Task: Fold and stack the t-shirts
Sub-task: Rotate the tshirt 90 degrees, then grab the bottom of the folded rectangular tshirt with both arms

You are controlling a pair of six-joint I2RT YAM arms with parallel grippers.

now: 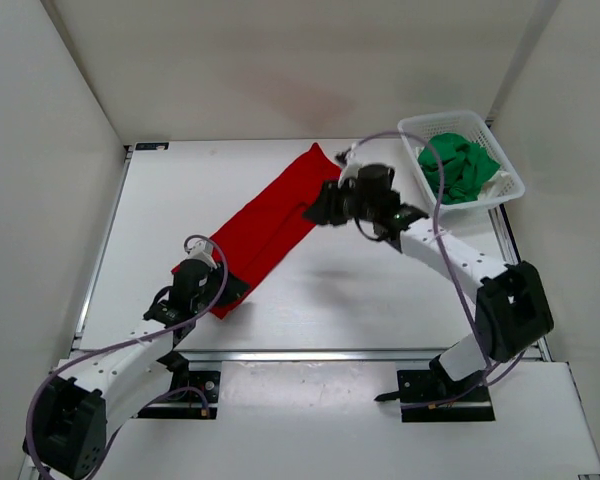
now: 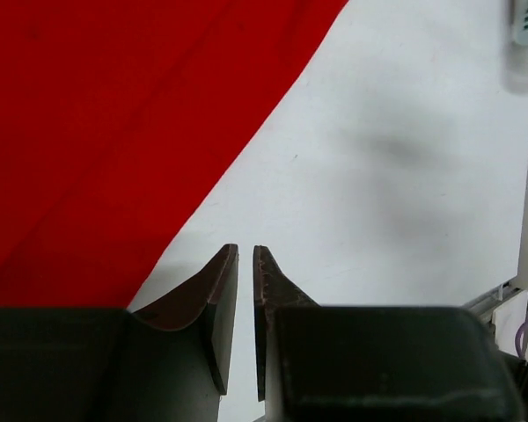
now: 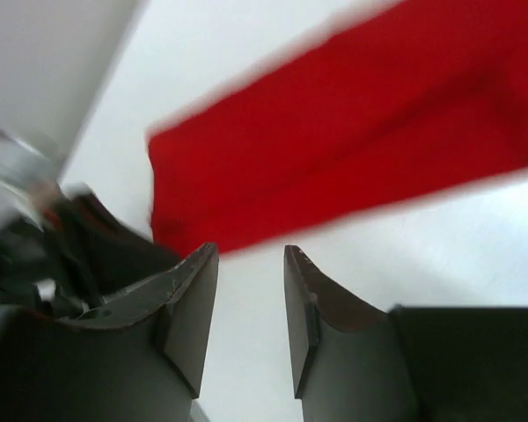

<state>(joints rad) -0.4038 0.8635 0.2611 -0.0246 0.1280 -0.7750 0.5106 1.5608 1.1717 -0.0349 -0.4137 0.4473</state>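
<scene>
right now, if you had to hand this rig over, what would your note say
Left gripper: shut, empty, over the table beside the red t-shirt's near end.
Right gripper: open, empty, by its far end.
Red t-shirt: a long diagonal strip, apparently folded lengthwise.
Green t-shirt: bunched in the white mesh basket, white cloth beside it.
Left: finish red, fold the others, stack.

A white plastic mesh basket (image 1: 450,117) stands to the right of the right claw (image 1: 315,214) and slightly farther back, near it but not touching. The white table (image 1: 360,290) lies beneath that claw, and plain white walls (image 1: 280,60) rise beyond it.
</scene>
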